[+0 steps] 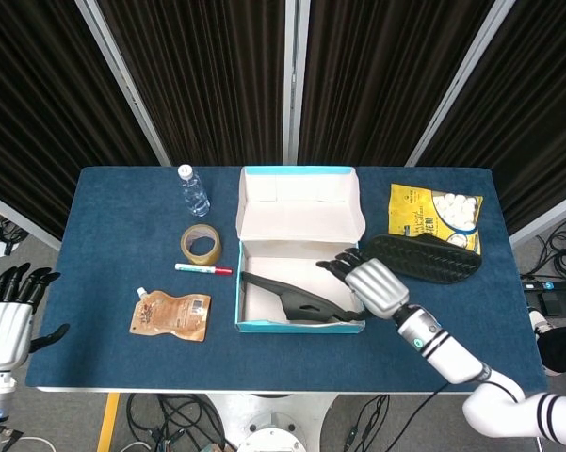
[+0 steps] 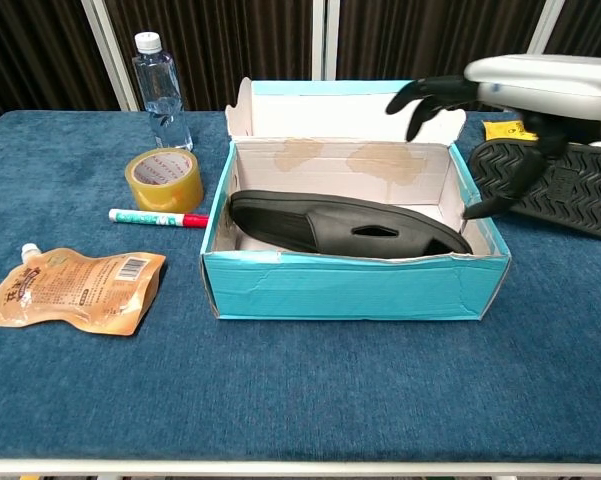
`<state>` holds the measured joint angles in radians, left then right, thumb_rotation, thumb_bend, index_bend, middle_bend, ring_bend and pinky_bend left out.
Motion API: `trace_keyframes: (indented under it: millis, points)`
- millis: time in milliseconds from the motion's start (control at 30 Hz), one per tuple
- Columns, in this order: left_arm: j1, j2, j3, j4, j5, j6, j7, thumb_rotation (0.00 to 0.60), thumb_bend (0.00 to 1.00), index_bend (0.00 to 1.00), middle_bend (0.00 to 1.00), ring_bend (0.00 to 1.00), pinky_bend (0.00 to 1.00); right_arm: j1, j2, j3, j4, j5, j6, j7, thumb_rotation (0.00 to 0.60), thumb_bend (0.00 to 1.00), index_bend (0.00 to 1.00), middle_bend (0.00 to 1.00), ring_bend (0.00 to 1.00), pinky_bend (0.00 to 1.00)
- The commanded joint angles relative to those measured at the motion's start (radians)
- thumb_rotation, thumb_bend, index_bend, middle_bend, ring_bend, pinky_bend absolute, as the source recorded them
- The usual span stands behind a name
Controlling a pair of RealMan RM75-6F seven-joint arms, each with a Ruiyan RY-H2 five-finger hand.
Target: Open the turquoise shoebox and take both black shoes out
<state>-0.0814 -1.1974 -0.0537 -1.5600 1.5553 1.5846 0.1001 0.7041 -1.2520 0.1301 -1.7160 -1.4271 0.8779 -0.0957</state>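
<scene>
The turquoise shoebox (image 1: 299, 326) (image 2: 350, 288) stands open at the table's middle, its lid folded back. One black shoe (image 1: 292, 299) (image 2: 345, 225) lies inside it. The second black shoe (image 1: 426, 257) (image 2: 550, 185) lies sole-up on the table right of the box. My right hand (image 1: 365, 280) (image 2: 500, 85) hovers over the box's right end, fingers spread and holding nothing. My left hand (image 1: 9, 320) hangs off the table's left edge, fingers apart and empty; the chest view does not show it.
A water bottle (image 1: 193, 190), a tape roll (image 1: 201, 245), a red-capped marker (image 1: 203, 269) and a brown pouch (image 1: 171, 314) lie left of the box. A yellow snack bag (image 1: 435, 215) sits behind the sole-up shoe.
</scene>
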Motion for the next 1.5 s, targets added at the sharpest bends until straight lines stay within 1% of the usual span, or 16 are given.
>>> trace_keyframes:
  millis: [33,133,200,267,467,600,733,867,1067,1133,1233,1300,1400,1433,1500]
  points:
    - [0.001,0.000,0.000,0.005,0.000,0.001,-0.006,0.600,0.02,0.23,0.18,0.08,0.11,0.126,-0.079,0.077,0.005,0.197,-0.153,-0.044,0.600,0.03,0.14,0.24,0.16,0.15]
    - [0.004,0.000,0.001,0.012,-0.003,0.002,-0.012,0.600,0.02,0.23,0.18,0.08,0.11,0.184,-0.121,0.086,0.030,0.305,-0.207,-0.096,0.600,0.03,0.14,0.24,0.16,0.15]
    - [0.007,0.000,0.001,0.017,-0.005,0.004,-0.019,0.600,0.02,0.23,0.18,0.08,0.11,0.215,-0.127,0.077,0.023,0.369,-0.234,-0.131,0.600,0.03,0.14,0.24,0.16,0.16]
    - [0.011,0.000,0.002,0.023,-0.007,0.008,-0.026,0.600,0.02,0.23,0.18,0.08,0.11,0.231,-0.114,0.059,0.001,0.409,-0.234,-0.169,0.600,0.03,0.14,0.24,0.16,0.16]
    - [0.012,-0.005,-0.002,0.037,-0.015,0.004,-0.038,0.600,0.02,0.23,0.18,0.08,0.11,0.238,-0.052,0.008,-0.078,0.497,-0.187,-0.244,0.600,0.03,0.13,0.24,0.18,0.17]
    - [0.010,-0.014,-0.001,0.042,-0.013,-0.001,-0.038,0.600,0.02,0.23,0.18,0.08,0.11,0.251,-0.045,-0.027,-0.095,0.544,-0.170,-0.286,0.600,0.03,0.13,0.24,0.19,0.18]
    - [0.007,-0.018,0.000,0.046,-0.013,-0.007,-0.036,0.600,0.02,0.23,0.18,0.08,0.11,0.260,-0.067,-0.039,-0.072,0.582,-0.138,-0.306,0.600,0.03,0.13,0.24,0.19,0.18]
    - [0.007,-0.019,-0.003,0.048,-0.014,-0.003,-0.038,0.600,0.02,0.23,0.18,0.08,0.11,0.282,-0.093,-0.047,-0.036,0.621,-0.144,-0.315,0.600,0.03,0.13,0.24,0.19,0.18]
    - [0.004,-0.022,-0.004,0.051,-0.016,-0.010,-0.039,0.600,0.02,0.23,0.18,0.08,0.11,0.309,-0.118,-0.070,-0.017,0.653,-0.144,-0.345,0.600,0.03,0.14,0.24,0.21,0.18]
    - [0.003,-0.023,-0.004,0.052,-0.016,-0.013,-0.039,0.600,0.02,0.23,0.18,0.08,0.11,0.318,-0.132,-0.076,-0.006,0.667,-0.134,-0.361,0.600,0.07,0.16,0.27,0.24,0.20]
    - [0.000,-0.025,-0.006,0.054,-0.015,-0.014,-0.039,0.600,0.02,0.23,0.18,0.08,0.11,0.331,-0.161,-0.079,0.019,0.684,-0.101,-0.391,0.600,0.28,0.31,0.36,0.35,0.27]
    - [-0.001,-0.024,-0.007,0.054,-0.015,-0.015,-0.039,0.600,0.02,0.23,0.18,0.08,0.11,0.339,-0.173,-0.077,0.033,0.681,-0.072,-0.416,0.600,0.47,0.44,0.45,0.45,0.33]
    - [-0.001,-0.022,-0.009,0.054,-0.018,-0.014,-0.040,0.600,0.02,0.23,0.18,0.08,0.11,0.352,-0.178,-0.077,0.041,0.670,-0.046,-0.455,0.600,0.66,0.55,0.52,0.53,0.40]
    - [-0.001,-0.021,-0.010,0.053,-0.018,-0.013,-0.041,0.600,0.02,0.23,0.18,0.08,0.11,0.358,-0.176,-0.077,0.042,0.663,-0.043,-0.467,0.600,0.70,0.57,0.53,0.54,0.42]
    - [-0.002,-0.021,-0.010,0.053,-0.017,-0.014,-0.039,0.600,0.02,0.23,0.18,0.08,0.11,0.369,-0.170,-0.075,0.040,0.648,-0.040,-0.487,0.600,0.80,0.61,0.56,0.56,0.44]
